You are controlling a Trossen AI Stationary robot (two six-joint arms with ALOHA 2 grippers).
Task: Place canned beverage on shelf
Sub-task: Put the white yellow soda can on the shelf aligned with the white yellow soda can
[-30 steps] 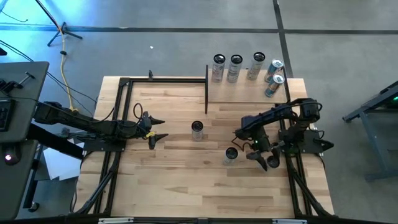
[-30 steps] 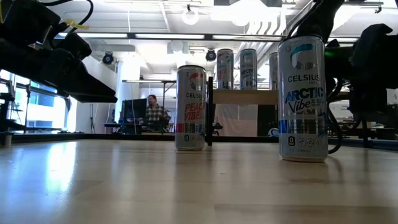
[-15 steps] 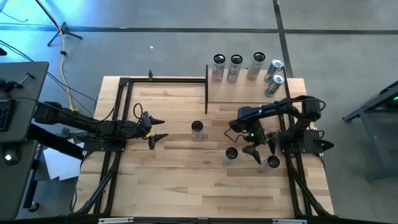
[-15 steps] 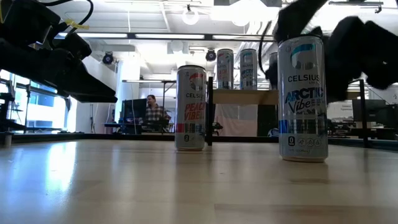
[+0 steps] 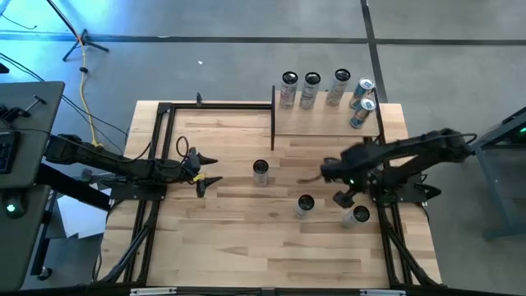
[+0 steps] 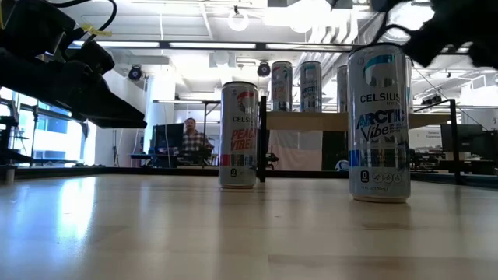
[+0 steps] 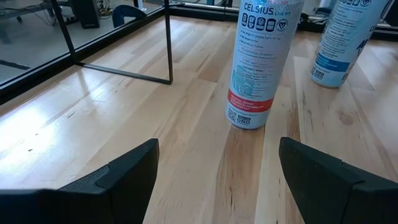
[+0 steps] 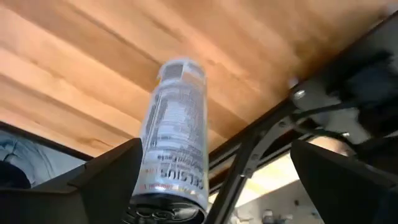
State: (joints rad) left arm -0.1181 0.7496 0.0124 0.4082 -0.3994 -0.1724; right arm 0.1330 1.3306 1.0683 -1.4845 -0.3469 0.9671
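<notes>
**Overhead, three cans wait on the table beside a part-filled shelf**

Here the right gripper (image 5: 341, 187) hovers over the right side of the table (image 5: 246, 255) with its fingers spread wide and empty. Its wrist camera looks at a silver can (image 5: 359, 215) standing near the table's right edge, close to the black frame rail (image 8: 249, 158). A second can (image 5: 305, 205) stands just beside the gripper, and a third can (image 5: 260, 172) stands mid-table. The left gripper (image 5: 205, 169), also open and empty, waits to the left and faces that third can.

The shelf (image 5: 325, 123), a pale board at the table's back right, already carries five cans (image 5: 311, 89) along its far edge.

Each can is likely rigid but thin-walled, smooth and tall enough to tip; a firm pinch around mid-body seems safest.

From table height, the right gripper is blurred and cut off at the top. Whether the cans are full cannot be told.
</notes>
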